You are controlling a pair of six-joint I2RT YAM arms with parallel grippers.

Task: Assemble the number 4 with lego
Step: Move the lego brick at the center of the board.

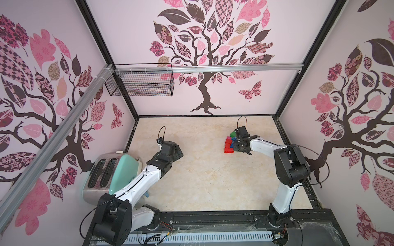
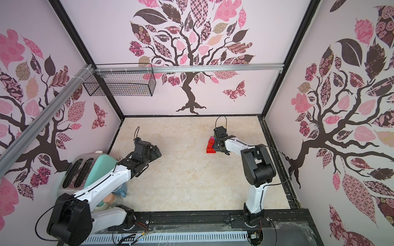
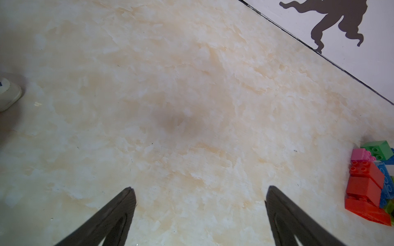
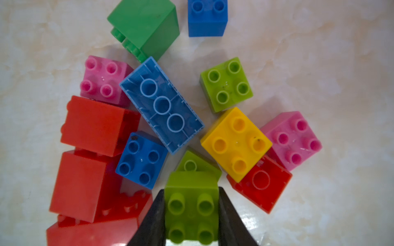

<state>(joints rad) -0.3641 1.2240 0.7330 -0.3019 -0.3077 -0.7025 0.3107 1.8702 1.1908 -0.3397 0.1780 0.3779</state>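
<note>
Lime plastic is what the right gripper point(image 4: 191, 189) pinches: a four-stud lime brick point(image 4: 191, 213), clamped squarely on its flat side walls, studs towards the wrist camera. The step looks like lifting this piece clear of the lego point(image 1: 229, 144), which lies as a loose heap under and just ahead of the fingertips. A straight upward pull seems wisest, since another lime brick point(image 4: 193, 164) touches it just ahead, while a yellow brick point(image 4: 235, 143) and a small blue brick point(image 4: 141, 159) crowd either finger. The bricks are glossy and chunky; a long blue brick point(image 4: 161, 105) lies hollow side up, red bricks point(image 4: 93, 125) lean together on their sides, and nothing yet resembles a 4. The left gripper point(image 3: 200, 188) hangs spread wide over the bare table point(image 3: 170, 85), well apart from the heap.
</note>
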